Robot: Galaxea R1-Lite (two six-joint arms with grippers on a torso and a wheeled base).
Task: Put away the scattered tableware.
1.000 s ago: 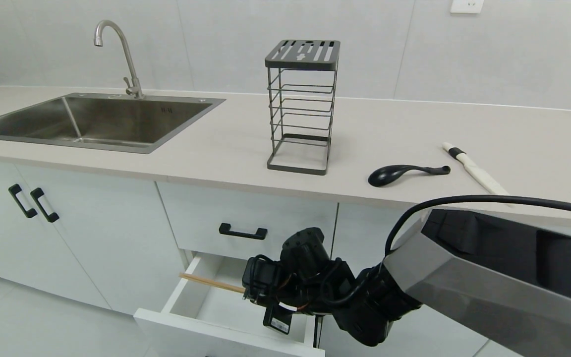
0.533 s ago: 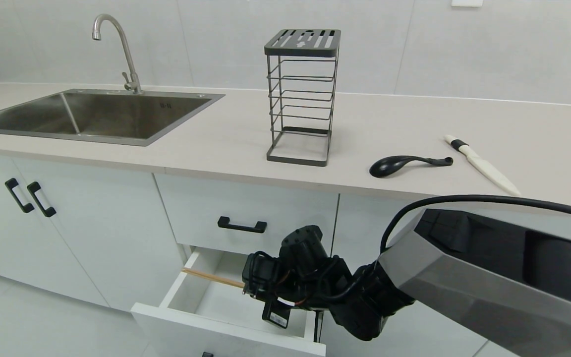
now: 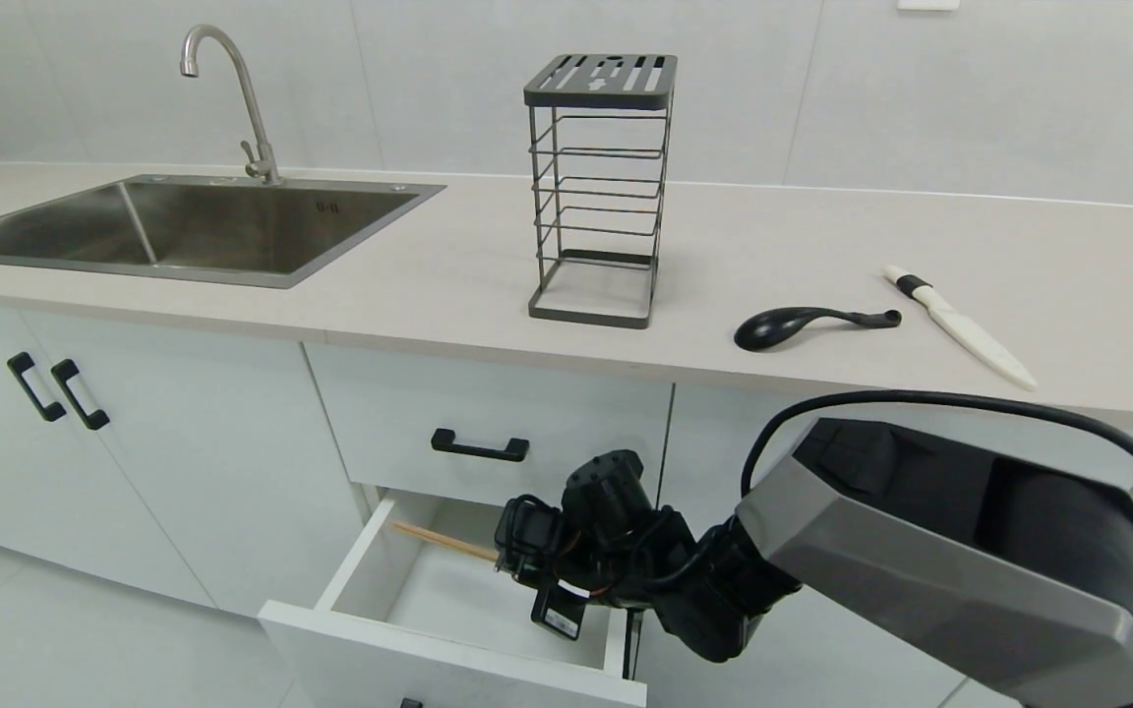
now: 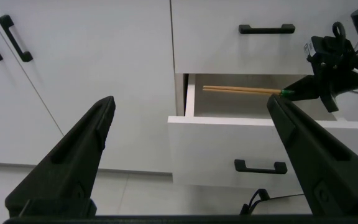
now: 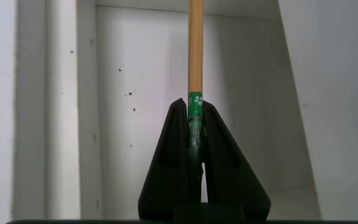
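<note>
Head view: the right arm reaches low across the cabinet fronts from the right, its wrist bent toward the open white drawer (image 3: 429,654), with the right gripper (image 3: 512,553) at the drawer's right side. Its fingers are pressed together on the green-tipped end of the slim light wooden chopsticks (image 3: 444,542), which lie nearly level above the drawer's interior and point left toward its far left corner. In this view the wrist housing and cables hide the fingertips. The right wrist view shows the two black pads closed on the green tip, the shaft running out over the white drawer floor; there the chopsticks overlap into one line. The left gripper (image 4: 191,106) hangs low before the cabinets, facing the drawer front, its two dark fingers spread wide apart. On the pale countertop (image 3: 429,285), a black spoon (image 3: 783,324) and a white knife with a black band (image 3: 960,327) lie right of the dark wire rack (image 3: 598,192).
</note>
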